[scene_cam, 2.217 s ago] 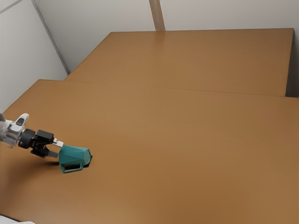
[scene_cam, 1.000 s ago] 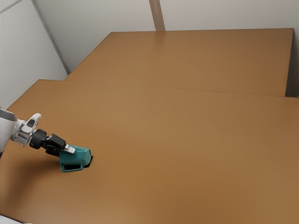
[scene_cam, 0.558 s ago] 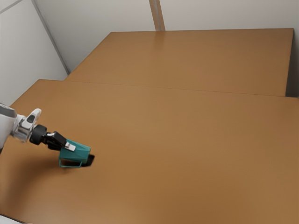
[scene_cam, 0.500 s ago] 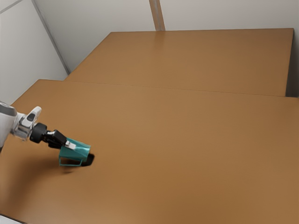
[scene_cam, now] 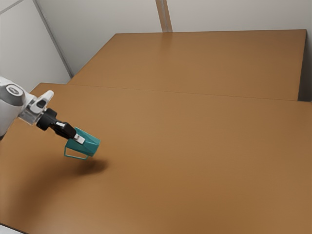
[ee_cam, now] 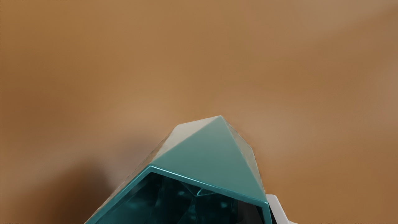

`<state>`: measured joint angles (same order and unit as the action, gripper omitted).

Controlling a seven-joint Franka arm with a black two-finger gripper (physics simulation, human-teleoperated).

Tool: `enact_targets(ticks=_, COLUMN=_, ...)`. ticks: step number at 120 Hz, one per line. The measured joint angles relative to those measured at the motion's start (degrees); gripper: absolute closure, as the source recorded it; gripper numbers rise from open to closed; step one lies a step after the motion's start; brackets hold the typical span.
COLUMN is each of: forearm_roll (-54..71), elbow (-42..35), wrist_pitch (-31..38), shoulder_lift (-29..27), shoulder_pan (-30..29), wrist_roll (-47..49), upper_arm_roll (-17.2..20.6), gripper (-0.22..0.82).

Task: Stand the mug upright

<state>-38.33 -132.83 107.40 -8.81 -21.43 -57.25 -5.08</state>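
White and grey, the arm (scene_cam: pixel 12 105) is reaching in from the exterior view's left, its link slanting down toward the black gripper (scene_cam: pixel 79 139). The fingers are closing on the mug's wall, one pale finger (ee_cam: pixel 278 211) pressing outside and a dark one (ee_cam: pixel 248 214) showing inside the mouth, so the gripper is holding the mug by its side. Next along, the thin handle (scene_cam: pixel 75 157) is hanging below the body. The teal mug (scene_cam: pixel 91 145) is hovering above the table (scene_cam: pixel 195 161), not standing upright but tilting, its mouth facing the gripper and its base pointing down toward the exterior view's right. Beneath it, a soft shadow (scene_cam: pixel 92 166) is lying on the wood. Farther right and behind, a second brown surface (scene_cam: pixel 204 63) is stretching along the pale wall (scene_cam: pixel 234 14).
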Motion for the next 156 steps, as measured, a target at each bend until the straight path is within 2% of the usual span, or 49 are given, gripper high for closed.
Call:
enact_targets(ticks=20, forearm_roll=8.47, elbow=0.65, wrist_pitch=2.19, shoulder_lift=-1.74, shoulder_pan=4.11, wrist_roll=4.07, upper_arm_roll=-0.02, gripper=0.78)
enact_targets(ticks=65, forearm_roll=29.46, elbow=1.73, wrist_pitch=7.27, shoulder_lift=-1.78, shoulder_pan=13.32, wrist_roll=17.33, upper_arm_roll=-0.08, gripper=0.78)
enact_targets(ticks=89, forearm_roll=35.16, elbow=1.71, wrist_pitch=8.74, shoulder_lift=-1.74, shoulder_pan=20.65, wrist_roll=24.75, upper_arm_roll=-2.45, gripper=0.78)
enact_targets(ticks=131, forearm_roll=42.86, elbow=-0.12, wrist_pitch=10.99, shoulder_lift=-3.52, shoulder_pan=25.16, wrist_roll=37.52, upper_arm_roll=-2.73, gripper=0.78)
enact_targets(ticks=156, forearm_roll=45.15, elbow=-2.8, wrist_pitch=13.13, shoulder_lift=-4.28, shoulder_pan=25.83, wrist_roll=44.57, upper_arm_roll=-1.28, gripper=0.78)
